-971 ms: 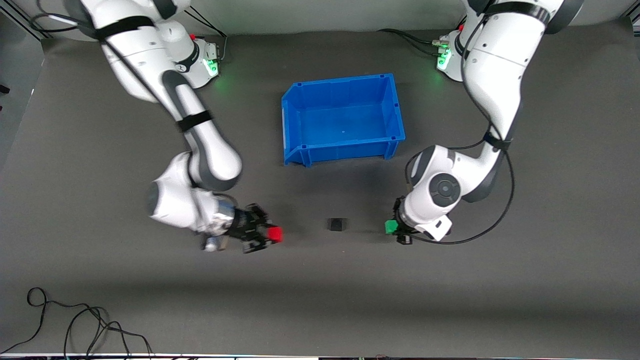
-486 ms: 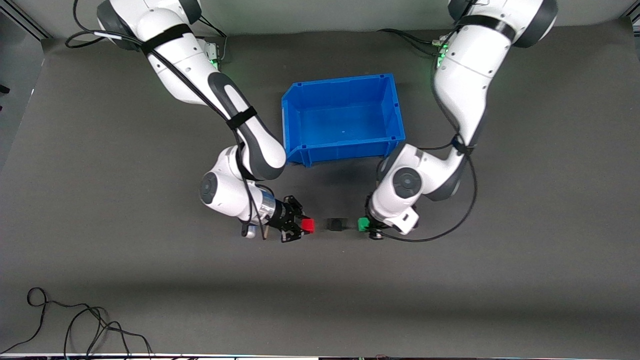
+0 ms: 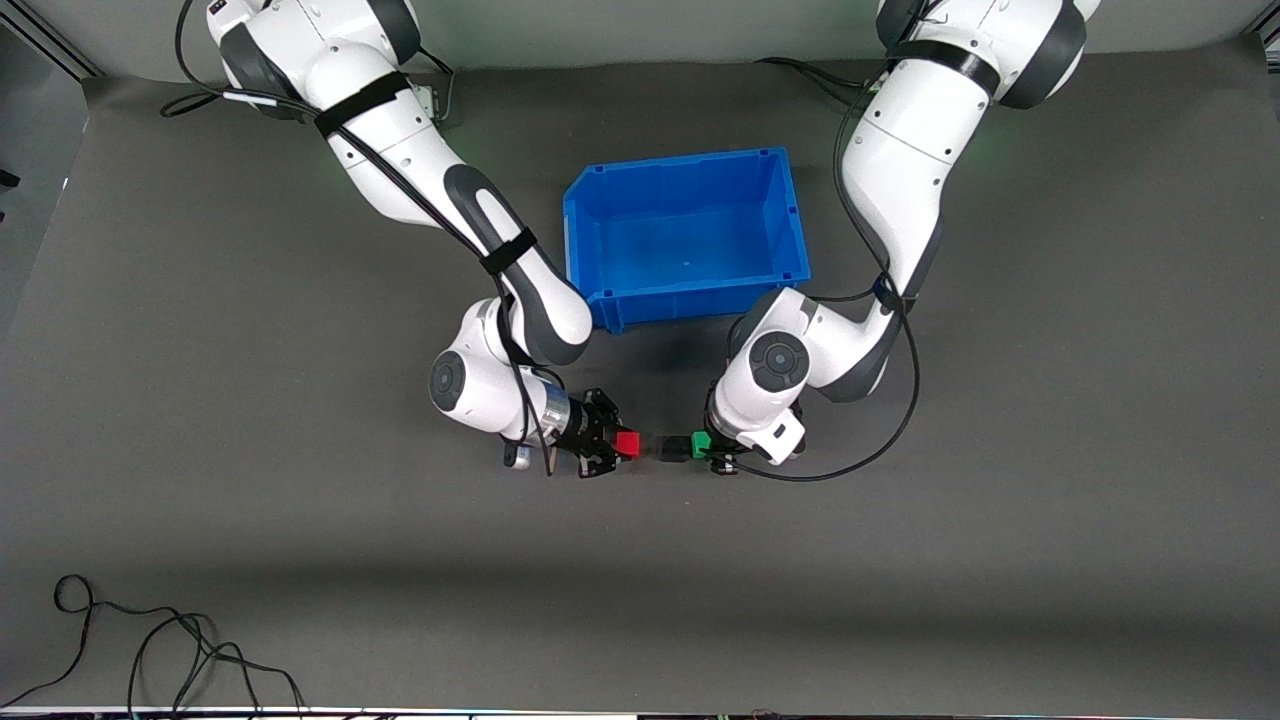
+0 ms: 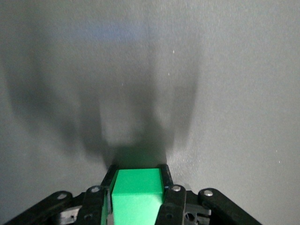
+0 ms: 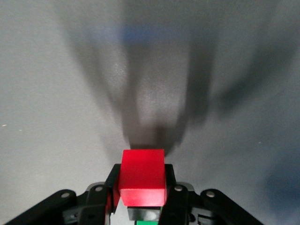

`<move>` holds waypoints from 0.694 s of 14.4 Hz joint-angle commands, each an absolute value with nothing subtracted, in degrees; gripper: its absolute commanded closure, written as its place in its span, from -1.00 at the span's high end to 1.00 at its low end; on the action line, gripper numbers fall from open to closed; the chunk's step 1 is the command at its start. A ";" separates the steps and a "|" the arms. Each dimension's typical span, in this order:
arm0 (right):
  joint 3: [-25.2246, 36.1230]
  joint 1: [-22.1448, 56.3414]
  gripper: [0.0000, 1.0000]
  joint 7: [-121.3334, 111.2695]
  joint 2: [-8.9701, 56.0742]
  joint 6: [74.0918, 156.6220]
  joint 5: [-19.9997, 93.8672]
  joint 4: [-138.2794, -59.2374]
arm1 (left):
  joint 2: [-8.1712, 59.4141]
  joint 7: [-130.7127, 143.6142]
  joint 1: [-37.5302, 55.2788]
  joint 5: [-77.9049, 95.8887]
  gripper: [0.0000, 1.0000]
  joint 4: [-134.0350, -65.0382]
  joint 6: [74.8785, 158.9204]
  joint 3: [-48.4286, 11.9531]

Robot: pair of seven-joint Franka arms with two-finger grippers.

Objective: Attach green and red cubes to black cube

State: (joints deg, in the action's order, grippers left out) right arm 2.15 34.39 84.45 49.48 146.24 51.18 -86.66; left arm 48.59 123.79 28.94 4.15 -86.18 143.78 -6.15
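Observation:
The black cube (image 3: pixel 670 448) lies on the dark mat, nearer the front camera than the blue bin. My right gripper (image 3: pixel 622 446) is shut on the red cube (image 3: pixel 628 443), low over the mat beside the black cube toward the right arm's end, with a small gap. My left gripper (image 3: pixel 705 448) is shut on the green cube (image 3: pixel 700 444), which is at or touching the black cube's side toward the left arm's end. The left wrist view shows the green cube (image 4: pixel 137 192) between the fingers. The right wrist view shows the red cube (image 5: pixel 142 174) gripped, with a black piece (image 5: pixel 145 212) just past it.
The empty blue bin (image 3: pixel 690 300) stands farther from the front camera than the cubes, between the two arms. A loose black cable (image 3: pixel 150 650) lies at the mat's near edge, toward the right arm's end.
Both arms have swung inward toward the black cube with their cubes. The green cube has come up against it, and the red cube has closed to a small gap.

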 commanded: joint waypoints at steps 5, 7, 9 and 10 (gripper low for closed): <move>0.97 35.07 -0.89 85.08 53.00 148.45 57.30 -81.75 | 50.89 126.21 30.41 4.40 -1.00 -82.09 143.61 -5.19; 0.97 35.16 -0.89 85.08 53.26 148.45 57.30 -81.48 | 51.41 125.69 30.41 3.96 -1.00 -82.09 143.61 -5.10; 0.88 35.16 -0.89 85.08 53.35 148.45 57.39 -81.39 | 51.33 125.42 30.41 2.38 0.10 -82.09 143.53 -5.10; 0.88 35.24 -0.89 85.17 53.35 148.53 57.39 -81.21 | 51.15 125.42 30.32 1.94 0.99 -82.09 143.53 -5.10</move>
State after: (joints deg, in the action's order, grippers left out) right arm 0.82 34.59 84.57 52.00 147.52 55.91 -83.40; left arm 50.03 124.69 29.35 3.37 -83.91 143.78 -6.11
